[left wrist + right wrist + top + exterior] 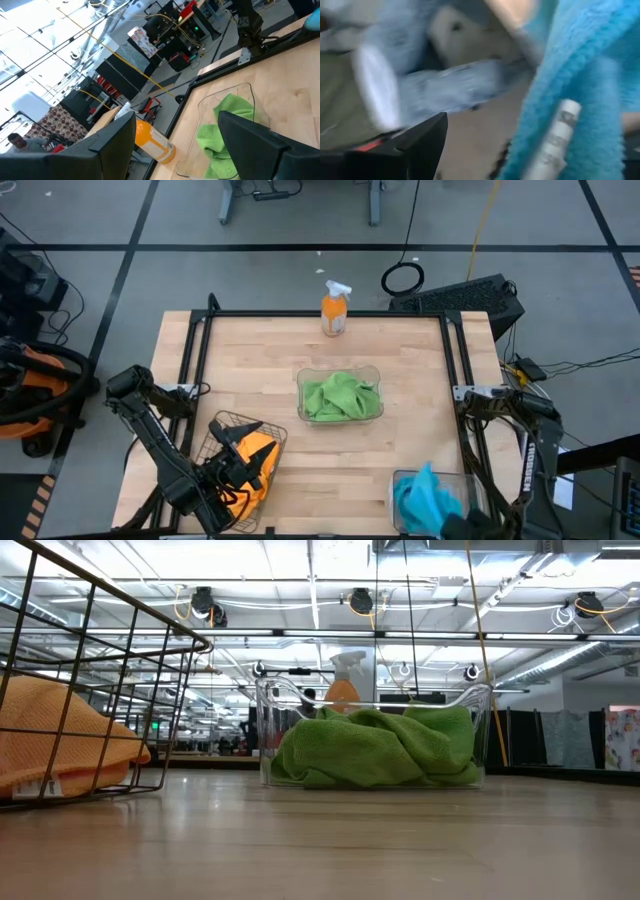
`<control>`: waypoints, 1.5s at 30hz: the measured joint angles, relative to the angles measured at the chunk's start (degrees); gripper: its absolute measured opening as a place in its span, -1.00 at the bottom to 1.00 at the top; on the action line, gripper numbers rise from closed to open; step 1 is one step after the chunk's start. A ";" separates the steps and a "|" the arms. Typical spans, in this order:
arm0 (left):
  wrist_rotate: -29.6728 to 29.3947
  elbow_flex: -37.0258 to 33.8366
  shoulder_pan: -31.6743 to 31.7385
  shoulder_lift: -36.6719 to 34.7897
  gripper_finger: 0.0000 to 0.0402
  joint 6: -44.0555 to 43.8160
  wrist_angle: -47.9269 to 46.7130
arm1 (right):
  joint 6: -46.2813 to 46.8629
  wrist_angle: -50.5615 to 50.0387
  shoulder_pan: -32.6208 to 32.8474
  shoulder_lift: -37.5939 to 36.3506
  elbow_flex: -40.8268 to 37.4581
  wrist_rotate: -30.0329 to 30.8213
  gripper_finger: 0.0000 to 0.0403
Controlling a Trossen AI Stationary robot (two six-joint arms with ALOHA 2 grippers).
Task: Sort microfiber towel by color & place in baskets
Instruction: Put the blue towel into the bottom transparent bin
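The green towels (340, 398) sit in the middle clear basket (372, 373), orange ones (252, 470) in the wire basket (222, 423), so the wide right claw (530, 150) should drop its blue towel (428, 498) fully inside its basket (397, 480), while the left claw (175, 150) waits open.

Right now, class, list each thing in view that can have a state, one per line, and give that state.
Green towels: bunched inside the clear middle basket.
Orange-yellow towels: lying in the wire basket.
Blue towels: heaped in the clear right basket.
Spray bottle: upright at the far edge.
Left end effector: open, over the wire basket.
Right end effector: open, beside blue cloth.
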 joint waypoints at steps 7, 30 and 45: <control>-0.01 0.00 0.10 0.00 0.43 0.01 0.03 | 2.48 1.56 0.95 -0.02 0.04 -1.58 0.55; 11.66 -0.02 7.89 1.72 0.32 25.21 24.84 | -8.82 -14.61 0.04 -0.02 0.04 -2.32 0.55; 84.08 0.00 24.29 10.23 0.01 73.08 91.86 | -8.40 -13.77 0.04 -0.04 0.04 -2.19 0.55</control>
